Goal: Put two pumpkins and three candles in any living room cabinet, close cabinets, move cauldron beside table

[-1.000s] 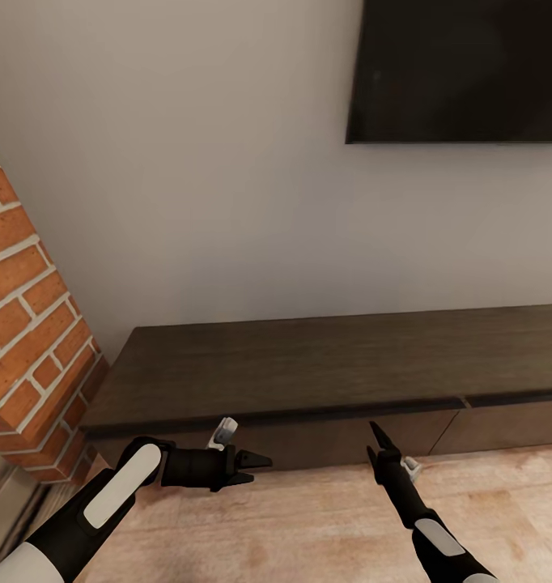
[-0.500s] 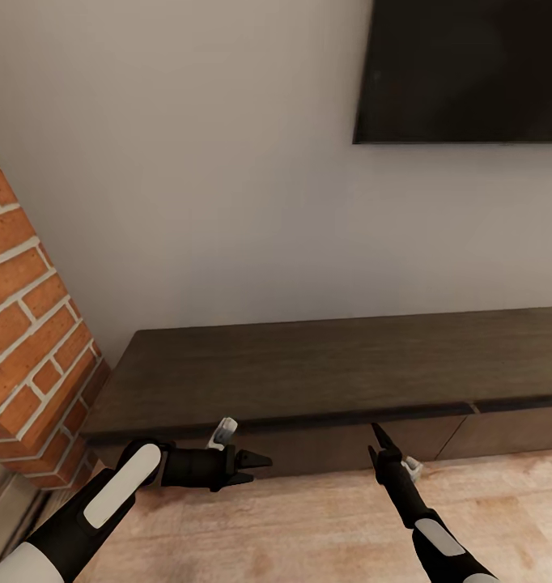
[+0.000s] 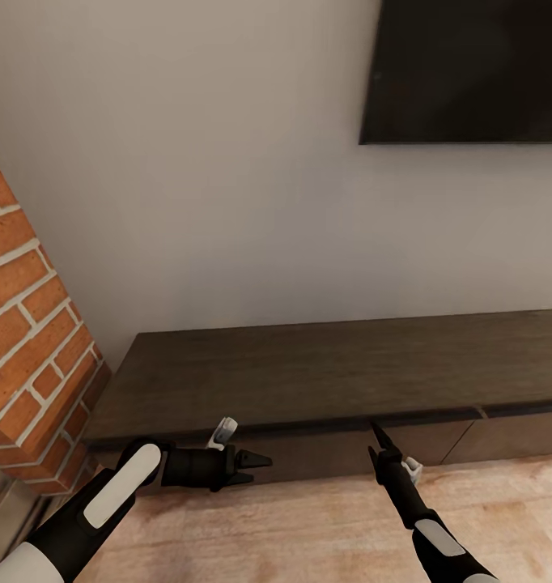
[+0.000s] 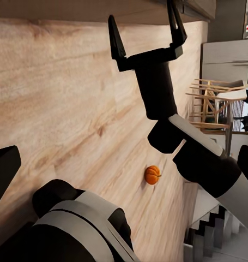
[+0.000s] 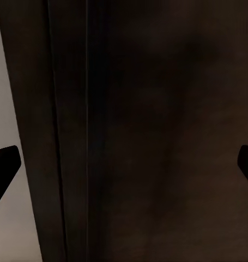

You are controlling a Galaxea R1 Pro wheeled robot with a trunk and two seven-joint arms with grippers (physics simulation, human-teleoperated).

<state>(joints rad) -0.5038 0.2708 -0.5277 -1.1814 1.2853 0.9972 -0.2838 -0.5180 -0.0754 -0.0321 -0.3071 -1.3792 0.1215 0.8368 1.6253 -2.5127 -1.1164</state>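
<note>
Wall [image 3: 227,202], pale and bare, rises behind the cabinet [image 3: 324,368] in the head view, with a dark screen [image 3: 470,69] mounted at upper right. The cabinet's long axis runs left to right along the wall; its flat top carries nothing and its drawer fronts sit flush and shut, a seam between two of them toward the right. Its left end stops near a brick pillar [image 3: 25,340], leaving a narrow gap. Wood floor [image 3: 308,526] lies open in front of it. The left gripper [image 3: 258,468] hangs low before the left drawer front, pointing rightward, its fingers wide apart and holding nothing. The right gripper [image 3: 379,437] points up toward the cabinet's front edge, close to the drawer face; from this angle its spread cannot be told.

In the left wrist view, the right gripper [image 4: 145,33] shows with its two fingers spread wide and empty, tips near the cabinet's lower edge [image 4: 156,8]. One pumpkin [image 4: 152,174] sits alone on the open floor, well apart from the cabinet, with wooden chairs [image 4: 211,101] beyond.

In the right wrist view, the dark cabinet front [image 5: 156,131] is very close, its grain and a thin seam running lengthwise, with the two fingertips [image 5: 4,164] wide apart at the picture's edges.
</note>
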